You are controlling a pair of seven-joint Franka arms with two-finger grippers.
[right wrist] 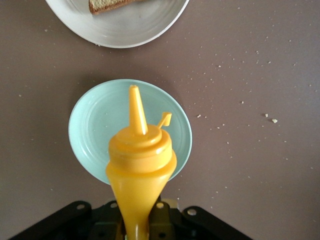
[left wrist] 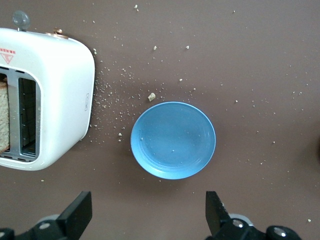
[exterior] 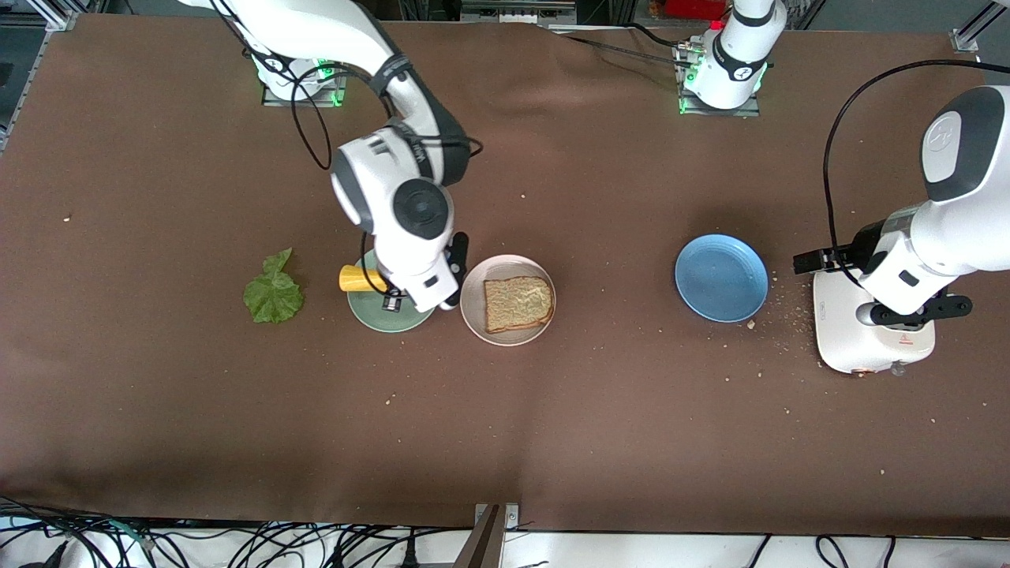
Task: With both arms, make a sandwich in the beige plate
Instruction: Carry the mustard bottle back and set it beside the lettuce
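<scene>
The sandwich is barely begun: only one bread slice [exterior: 517, 304] lies on the beige plate [exterior: 472, 315], bare, with no lettuce on it and no second slice. Going across the front view from its nine o'clock side, the lettuce leaf [exterior: 273, 290] lies flat on the brown cloth toward the right arm's end of the table, apart from every plate. Next, at about three o'clock of the leaf, comes the green plate [exterior: 387, 322], and the right gripper [exterior: 392, 290] hangs over it, clenched on a yellow sauce bottle [exterior: 359, 278]; the right wrist view shows the bottle [right wrist: 140, 165] held in the claw with its nozzle out over the green plate [right wrist: 85, 125] and its cap flipped aside. The beige plate sits just beside the green one at its three o'clock, near the table's middle. Well apart, toward the left arm's end, lies the empty blue plate [exterior: 721, 278], with crumbs scattered round it. Last comes the white toaster [exterior: 844, 347], with the left gripper [left wrist: 150, 215] hanging over the cloth between toaster and blue plate, its fingers [left wrist: 216, 210] spread wide and holding nothing. The left wrist view shows a slice [left wrist: 4, 117] standing in one toaster [left wrist: 55, 90] slot. My guess is that sauce, lettuce and the top slice all remain, so most of the task is left.
</scene>
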